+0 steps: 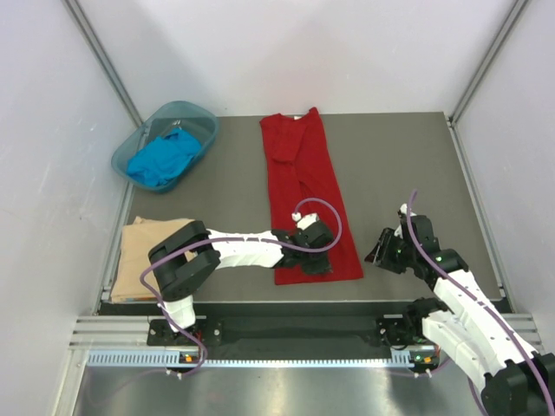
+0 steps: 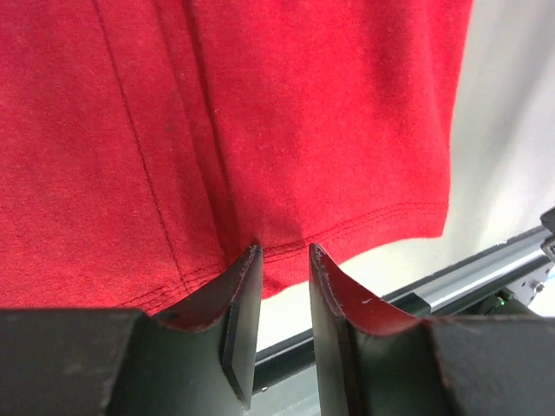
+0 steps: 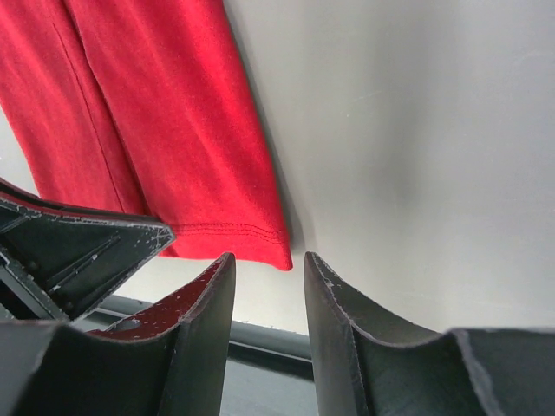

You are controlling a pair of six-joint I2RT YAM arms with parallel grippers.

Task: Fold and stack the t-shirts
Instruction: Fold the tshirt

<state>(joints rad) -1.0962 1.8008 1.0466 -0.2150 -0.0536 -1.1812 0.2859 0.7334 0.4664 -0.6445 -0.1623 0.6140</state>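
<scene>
The deep red t-shirt [image 1: 305, 195] lies folded into a long strip down the middle of the table, neck at the far end. My left gripper [image 1: 317, 256] hovers at its near hem [image 2: 347, 234]; its jaws [image 2: 284, 249] stand slightly apart with nothing between them. My right gripper [image 1: 381, 252] is open and empty, just right of the shirt's near right corner [image 3: 276, 250]. The bright blue t-shirt [image 1: 163, 159] lies crumpled in the teal basin. The tan t-shirt [image 1: 147, 253] lies folded at the near left.
The translucent teal basin [image 1: 202, 117] stands at the far left corner. A metal rail [image 1: 286, 322] runs along the table's near edge. White walls close in on three sides. My left gripper's body [image 3: 78, 251] shows in the right wrist view.
</scene>
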